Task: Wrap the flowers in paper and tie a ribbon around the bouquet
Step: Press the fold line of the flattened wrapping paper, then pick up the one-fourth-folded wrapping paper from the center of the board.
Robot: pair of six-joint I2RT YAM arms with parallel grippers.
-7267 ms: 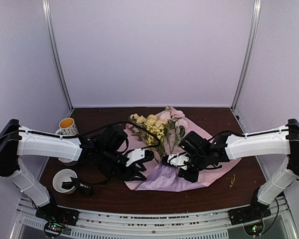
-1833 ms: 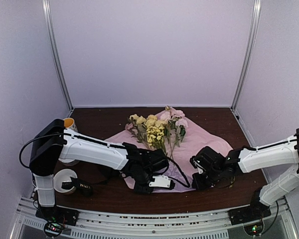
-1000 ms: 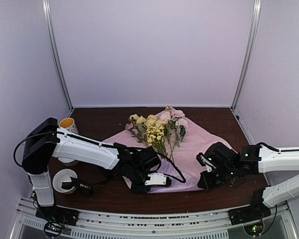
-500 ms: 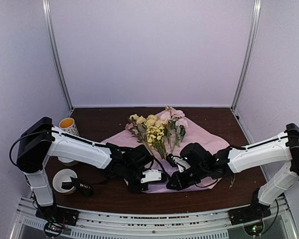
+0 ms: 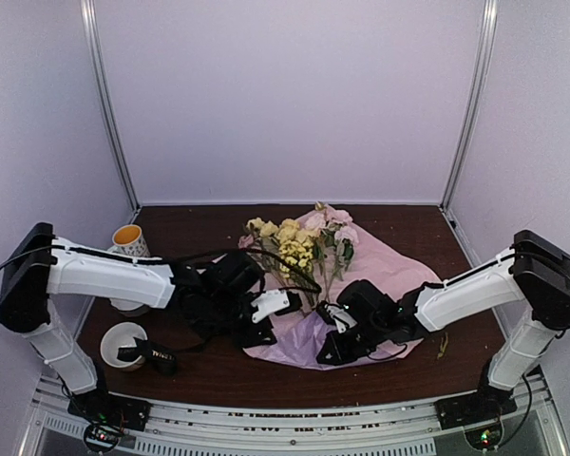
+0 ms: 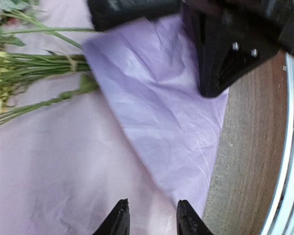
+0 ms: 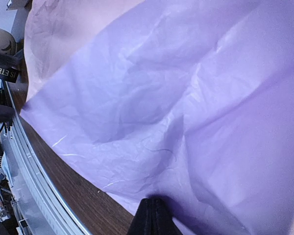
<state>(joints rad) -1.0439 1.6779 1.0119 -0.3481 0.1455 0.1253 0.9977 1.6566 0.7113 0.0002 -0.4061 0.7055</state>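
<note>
Paper [image 5: 391, 270] lay spread on table [image 5: 195, 223], near corner folded over toward stems. Flowers [image 5: 294, 249] lay on paper, blooms toward far side. Right gripper [image 7: 152, 215] closed, seemingly pinching folded flap's edge. Left gripper [image 6: 153, 224] hovered just above paper left of fold, jaws partly apart, nothing between them. Ribbon [image 5: 155, 357] sat in white cup [image 5: 114, 334], well apart at near left.
</note>
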